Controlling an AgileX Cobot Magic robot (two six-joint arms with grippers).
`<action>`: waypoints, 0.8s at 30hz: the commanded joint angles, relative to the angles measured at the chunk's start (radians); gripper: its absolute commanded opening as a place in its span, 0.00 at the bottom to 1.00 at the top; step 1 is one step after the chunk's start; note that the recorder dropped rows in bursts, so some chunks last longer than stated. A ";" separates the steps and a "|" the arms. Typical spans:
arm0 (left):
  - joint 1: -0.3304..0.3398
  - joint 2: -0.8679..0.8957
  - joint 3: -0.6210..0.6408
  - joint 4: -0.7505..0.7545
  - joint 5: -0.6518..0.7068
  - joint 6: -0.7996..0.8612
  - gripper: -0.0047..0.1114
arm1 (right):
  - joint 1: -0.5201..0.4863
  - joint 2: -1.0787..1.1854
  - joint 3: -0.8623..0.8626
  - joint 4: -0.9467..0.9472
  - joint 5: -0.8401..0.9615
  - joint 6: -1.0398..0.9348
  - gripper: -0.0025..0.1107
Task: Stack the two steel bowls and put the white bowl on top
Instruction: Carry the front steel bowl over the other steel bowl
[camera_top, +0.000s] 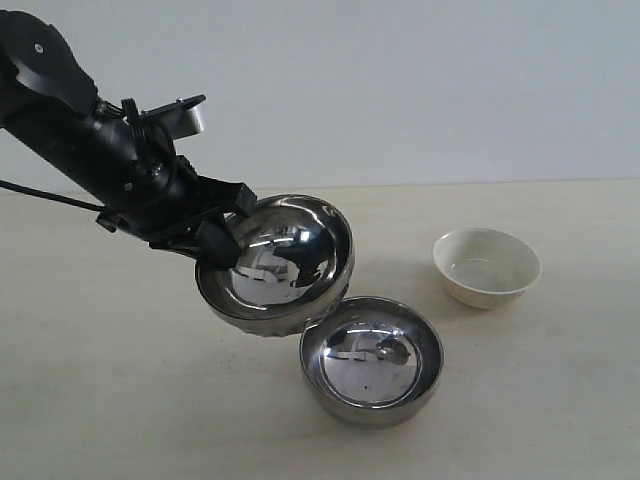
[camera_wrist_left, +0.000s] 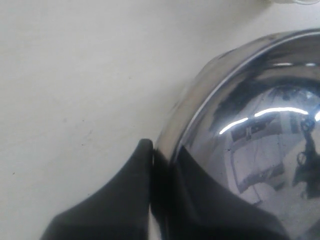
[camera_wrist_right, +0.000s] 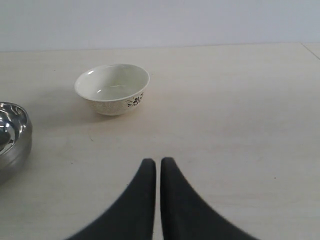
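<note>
Closest to the exterior camera, the resting steel bowl (camera_top: 372, 360) sits upright on the pale desk (camera_top: 100, 400). Just behind it and to the left, the lifted steel bowl (camera_top: 280, 265) is tilted steeply, its shiny inside turned toward the camera. Its lower edge is right next to the resting bowl's rim, and I cannot tell whether they touch. The left end effector (camera_top: 225, 235) is clamped on the tilted bowl's left rim. The white bowl (camera_top: 486, 266) stands upright on the desk, well off to the right and apart from both steel bowls.

From the left wrist, one dark finger (camera_wrist_left: 115, 200) lies against the outside of the rim and the other against the mirrored inside, with the steel wall pinched between them.

From the right wrist, the right end effector (camera_wrist_right: 158, 167) has its two black fingers pressed together, holding nothing, above bare desk. Beyond it sits the white bowl, with a dark flower motif on its outside. The side of a steel bowl shows at the frame's edge.
</note>
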 joint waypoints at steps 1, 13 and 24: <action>-0.008 -0.001 -0.010 -0.024 -0.010 0.009 0.07 | -0.002 -0.005 0.000 0.000 -0.011 -0.004 0.02; -0.090 0.054 -0.080 -0.041 -0.015 0.018 0.07 | -0.002 -0.005 0.000 0.000 -0.011 -0.004 0.02; -0.112 0.115 -0.105 -0.041 -0.023 0.018 0.07 | -0.002 -0.005 0.000 0.000 -0.011 -0.004 0.02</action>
